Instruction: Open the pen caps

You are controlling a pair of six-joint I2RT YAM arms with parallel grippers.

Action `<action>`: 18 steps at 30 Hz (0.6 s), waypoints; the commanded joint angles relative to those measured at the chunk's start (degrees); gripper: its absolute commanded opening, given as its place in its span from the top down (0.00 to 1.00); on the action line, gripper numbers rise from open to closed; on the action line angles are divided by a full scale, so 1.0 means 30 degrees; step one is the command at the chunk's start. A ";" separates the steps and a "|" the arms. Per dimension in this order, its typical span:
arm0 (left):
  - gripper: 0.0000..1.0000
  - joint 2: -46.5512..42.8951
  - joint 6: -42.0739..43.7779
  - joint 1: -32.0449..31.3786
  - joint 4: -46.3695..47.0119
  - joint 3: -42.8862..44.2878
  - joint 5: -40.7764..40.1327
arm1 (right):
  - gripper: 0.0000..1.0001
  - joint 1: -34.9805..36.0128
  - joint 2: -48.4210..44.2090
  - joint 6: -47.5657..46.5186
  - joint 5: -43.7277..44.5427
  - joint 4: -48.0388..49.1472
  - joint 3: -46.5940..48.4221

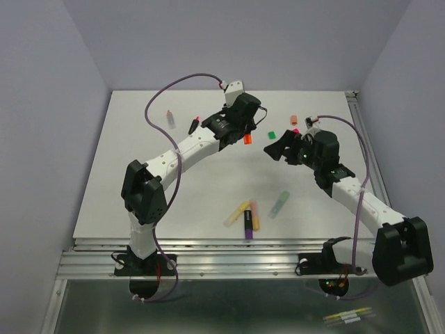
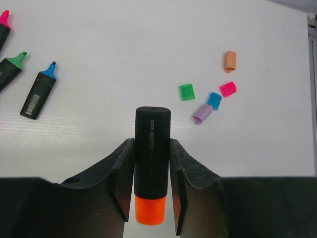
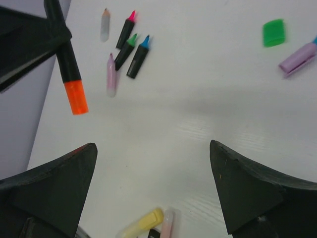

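Note:
My left gripper (image 2: 152,148) is shut on a black-barrelled pen (image 2: 152,131) with its orange cap (image 2: 150,210) on, held above the table; they also show in the top view (image 1: 248,138) and the right wrist view (image 3: 76,97). My right gripper (image 3: 153,163) is open and empty, just right of that cap in the top view (image 1: 278,149). Loose caps lie at the far right: green (image 2: 186,91), blue (image 2: 214,100), pink (image 2: 228,89), purple (image 2: 202,113) and orange (image 2: 230,61). Uncapped black pens with pink (image 3: 125,29), green (image 3: 125,52) and blue (image 3: 137,57) tips lie at the back.
Several capped pens lie in a cluster at the front centre: yellow (image 1: 236,213), purple-black (image 1: 247,224) and pale green (image 1: 279,204). Pastel pens (image 3: 111,74) lie near the uncapped ones. Grey walls enclose the table; a metal rail (image 1: 365,139) runs along its right edge.

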 commanded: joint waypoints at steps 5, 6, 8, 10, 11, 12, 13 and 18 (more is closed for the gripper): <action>1.00 -0.0231 -0.0481 -0.0012 0.0893 0.0141 -0.0417 | 0.00 0.0608 0.2349 0.0318 -0.7119 0.4541 0.1180; 1.00 -0.0259 -0.0656 -0.0012 0.0921 0.0171 -0.0300 | 0.00 0.0667 0.2526 0.0317 -0.7091 0.4542 0.1414; 1.00 -0.0317 -0.0861 -0.0012 0.0892 0.0230 0.0022 | 0.00 0.0813 0.3083 0.0171 -0.6946 0.4484 0.2029; 1.00 -0.0376 -0.1007 -0.0012 0.0892 0.0201 0.0111 | 0.00 0.0902 0.3493 0.0171 -0.6915 0.4541 0.2352; 1.00 -0.0348 -0.1038 -0.0012 0.0892 0.0172 0.0141 | 0.00 0.0989 0.3872 0.0258 -0.6915 0.4629 0.2643; 1.00 -0.0347 -0.1096 -0.0012 0.0892 0.0200 0.0170 | 0.01 0.1019 0.4078 0.0346 -0.6915 0.5036 0.2733; 1.00 -0.0260 -0.1097 -0.0012 0.0892 0.0288 0.0257 | 0.03 0.1077 0.4254 0.0462 -0.6915 0.5388 0.2792; 1.00 -0.0025 -0.1330 -0.0012 0.0629 0.0728 0.0698 | 0.07 0.1457 0.5367 0.0903 -0.6917 0.6330 0.3667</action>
